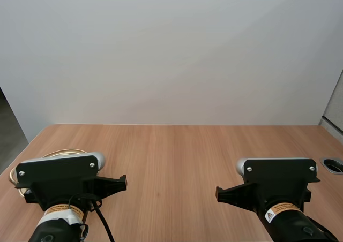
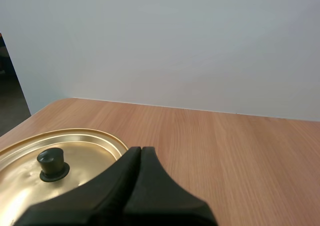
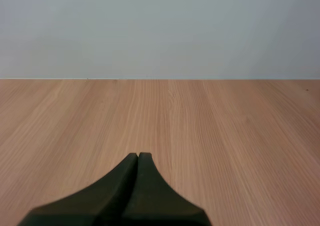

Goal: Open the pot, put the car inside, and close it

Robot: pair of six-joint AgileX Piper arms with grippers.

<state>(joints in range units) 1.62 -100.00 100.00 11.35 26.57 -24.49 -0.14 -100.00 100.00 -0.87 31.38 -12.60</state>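
— Where's the lid [image 1: 56, 153]?
— Lower left of the high view, by your left gripper [image 2: 141, 150]; knob [image 2: 51, 161] just left of its clenched tips. Right gripper [image 3: 138, 156], clenched too, is well apart.

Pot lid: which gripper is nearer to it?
Left. The left gripper is right beside the gold lid, tips close to its rim. The right gripper is over the table, off to the lid's right.

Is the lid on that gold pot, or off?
On, it seems: the gold lid lies flat, its dark knob up, beside the left gripper.
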